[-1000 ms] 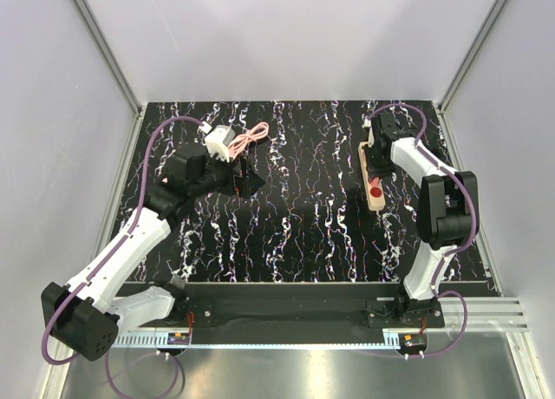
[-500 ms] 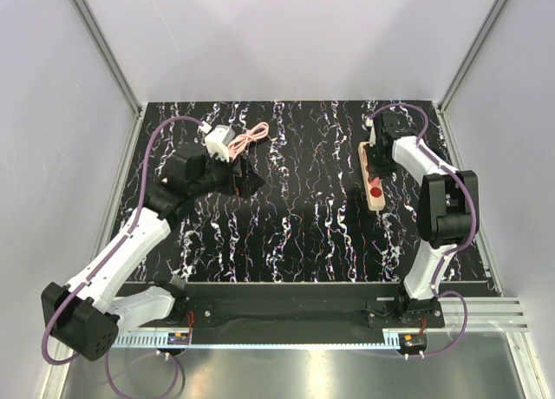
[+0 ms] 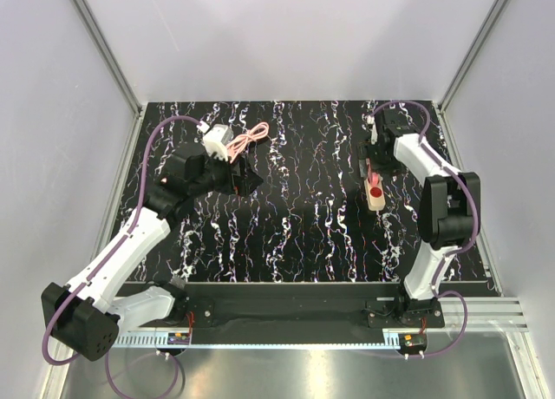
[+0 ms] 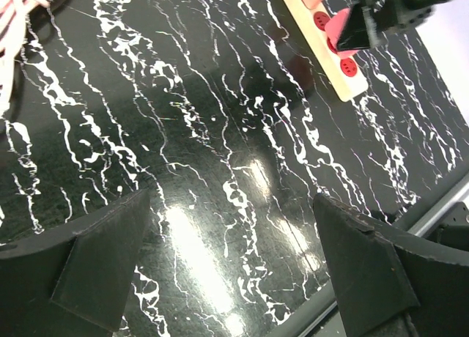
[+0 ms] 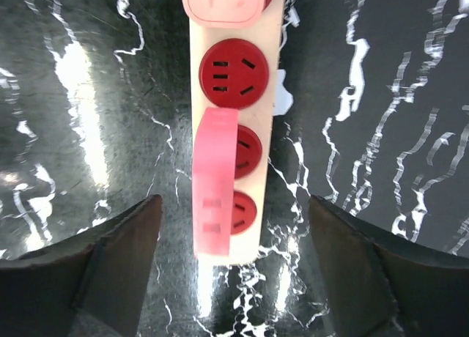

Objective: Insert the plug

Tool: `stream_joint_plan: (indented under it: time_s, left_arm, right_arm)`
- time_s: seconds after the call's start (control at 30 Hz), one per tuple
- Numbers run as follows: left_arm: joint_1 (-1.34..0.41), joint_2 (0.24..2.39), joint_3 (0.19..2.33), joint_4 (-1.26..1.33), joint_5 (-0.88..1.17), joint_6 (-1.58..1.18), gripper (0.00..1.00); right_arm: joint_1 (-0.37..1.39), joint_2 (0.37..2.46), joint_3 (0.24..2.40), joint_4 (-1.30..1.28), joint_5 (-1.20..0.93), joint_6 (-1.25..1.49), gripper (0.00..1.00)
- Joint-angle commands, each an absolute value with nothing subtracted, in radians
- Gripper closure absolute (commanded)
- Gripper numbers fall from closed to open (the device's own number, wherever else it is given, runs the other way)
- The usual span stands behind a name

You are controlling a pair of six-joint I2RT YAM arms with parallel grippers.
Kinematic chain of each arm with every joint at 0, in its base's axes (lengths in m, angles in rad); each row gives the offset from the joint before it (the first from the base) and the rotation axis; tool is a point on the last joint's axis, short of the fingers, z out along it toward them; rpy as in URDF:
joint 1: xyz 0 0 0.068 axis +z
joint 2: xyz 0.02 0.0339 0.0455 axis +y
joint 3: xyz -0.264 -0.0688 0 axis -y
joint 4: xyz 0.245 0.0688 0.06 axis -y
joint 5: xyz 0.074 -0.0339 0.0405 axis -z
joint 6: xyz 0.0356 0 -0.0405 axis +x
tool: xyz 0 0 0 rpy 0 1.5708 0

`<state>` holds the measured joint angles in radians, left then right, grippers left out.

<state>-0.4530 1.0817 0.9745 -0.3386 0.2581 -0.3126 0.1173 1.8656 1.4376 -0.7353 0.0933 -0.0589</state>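
Observation:
The plug [image 5: 215, 183], a pink block seen edge-on and blurred, stands on the beige power strip [image 5: 249, 249] over its two red sockets nearest the end. Whether it is seated in a socket I cannot tell. My right gripper [image 5: 234, 205] is open, its fingers wide on either side of the strip and touching nothing. From above, the plug [image 3: 372, 177] shows just below the right gripper [image 3: 375, 160] on the strip [image 3: 378, 204]. The left wrist view shows the plug [image 4: 338, 29] too. My left gripper [image 3: 251, 180] hangs open over bare table [image 4: 231, 198].
A salmon rounded-square piece [image 5: 223, 4] sits on the strip beyond a free red socket [image 5: 234, 73]. A coiled pink cable [image 3: 251, 137] lies at the back left. Grey walls enclose the table, and a metal rail runs along its near edge.
My right gripper has opened and drawn back slightly from the strip, leaving the pink plug standing on it. The left arm has barely shifted.

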Motion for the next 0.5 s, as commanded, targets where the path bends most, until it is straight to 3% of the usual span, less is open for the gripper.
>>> stream_joint_plan:
  time_s: [0.0,0.1,0.37,0.47]
  left_arm:
    - [-0.448,1.068,0.98,-0.294,0.207,-0.318,0.01]
    - [-0.446,1.062,0.977,-0.298,0.143,-0.325,0.01]
    - [-0.433,1.052,0.962,-0.319,-0.098,-0.405,0.01]
    - [-0.398,1.071,0.982,-0.362,-0.225,-0.511,0.01]
  right_arm:
    - [0.117,1.732,1.486,-0.741,0.089,-0.061,0.1]
    - [0.124,1.652,1.468,-0.742,0.061,-0.052,0.0]
    - [0.195,1.36,1.303,-0.626,-0.073,0.101,0.0]
    - [0.251,1.292,1.261,-0.611,-0.007,0.236,0.0]
